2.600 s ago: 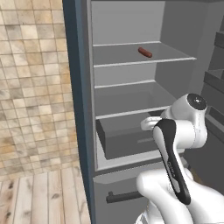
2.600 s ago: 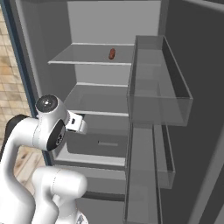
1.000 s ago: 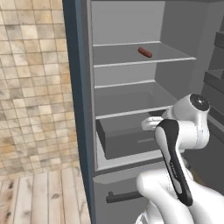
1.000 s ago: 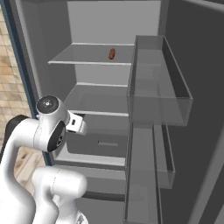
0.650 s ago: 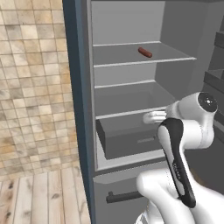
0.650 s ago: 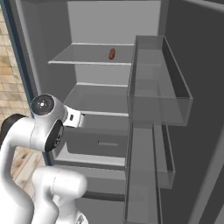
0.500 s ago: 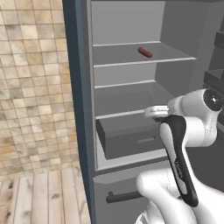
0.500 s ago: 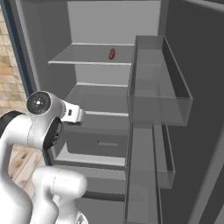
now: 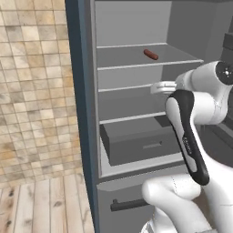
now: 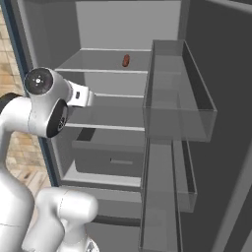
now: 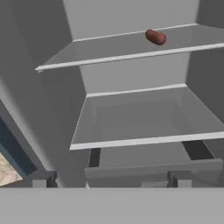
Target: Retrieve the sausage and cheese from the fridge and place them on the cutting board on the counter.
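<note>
Standing open before the arm, the fridge (image 9: 136, 91) is showing grey shelves, a lower drawer (image 9: 141, 141) pulled partway out, and clear door bins (image 10: 177, 98) on the swung-out door; no brand, label or writing is readable on any of it. The sausage (image 9: 151, 54) is lying alone on the upper shelf (image 11: 131, 48), toward its back, dark reddish-brown against the grey; in the hand view it is sitting at the upper right, well above and apart from the pincer (image 11: 109, 180). The pincer is standing wide open with nothing between its two dark fingertips (image 11: 39, 180), which are rising at the bottom of the hand view in front of the drawer and the lower shelf (image 11: 140, 122).

Compared with half a second ago, the arm's wrist is sitting higher in both base views, now level with the middle shelf rather than just above the drawer. The sausage, shelves, drawer and door are lying exactly as before, and the tiled wall (image 9: 32, 91) and wooden floor (image 9: 41, 205) are keeping the same place in the left base view
</note>
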Robot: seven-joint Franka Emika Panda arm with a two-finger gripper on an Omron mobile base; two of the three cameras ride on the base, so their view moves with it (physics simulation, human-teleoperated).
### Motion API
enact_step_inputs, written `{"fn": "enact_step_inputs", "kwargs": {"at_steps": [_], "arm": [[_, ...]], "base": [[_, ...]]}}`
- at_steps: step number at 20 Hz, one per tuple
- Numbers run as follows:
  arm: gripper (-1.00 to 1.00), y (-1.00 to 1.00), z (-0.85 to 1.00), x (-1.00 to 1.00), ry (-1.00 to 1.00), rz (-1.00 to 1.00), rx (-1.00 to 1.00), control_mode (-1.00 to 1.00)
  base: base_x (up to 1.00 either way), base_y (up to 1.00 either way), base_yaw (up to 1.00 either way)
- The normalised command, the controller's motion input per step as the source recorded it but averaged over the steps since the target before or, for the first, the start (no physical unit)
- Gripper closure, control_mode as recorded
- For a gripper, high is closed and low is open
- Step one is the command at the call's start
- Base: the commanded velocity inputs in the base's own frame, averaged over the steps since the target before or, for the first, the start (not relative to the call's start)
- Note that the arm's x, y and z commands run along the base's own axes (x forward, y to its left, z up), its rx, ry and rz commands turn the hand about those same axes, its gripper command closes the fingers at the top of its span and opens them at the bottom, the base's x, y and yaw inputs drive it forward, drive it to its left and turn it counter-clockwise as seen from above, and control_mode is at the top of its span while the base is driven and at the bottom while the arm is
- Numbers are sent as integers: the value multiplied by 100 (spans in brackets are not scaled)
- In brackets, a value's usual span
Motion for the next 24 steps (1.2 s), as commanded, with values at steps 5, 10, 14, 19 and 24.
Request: {"fn": "enact_step_inputs", "kwargs": {"at_steps": [5,10,14,19,24], "arm": [[-100,-9,54,33,-1,1,0,-100],[-100,-30,36,13,0,0,-7,-100],[-100,-42,20,41,1,0,-9,-100],[-100,-29,2,43,-1,1,-7,-100],[-100,-2,0,73,-3,0,-5,-100]], "base": [[0,0,0],[0,0,0],[0,0,0],[0,0,0],[0,0,0]]}}
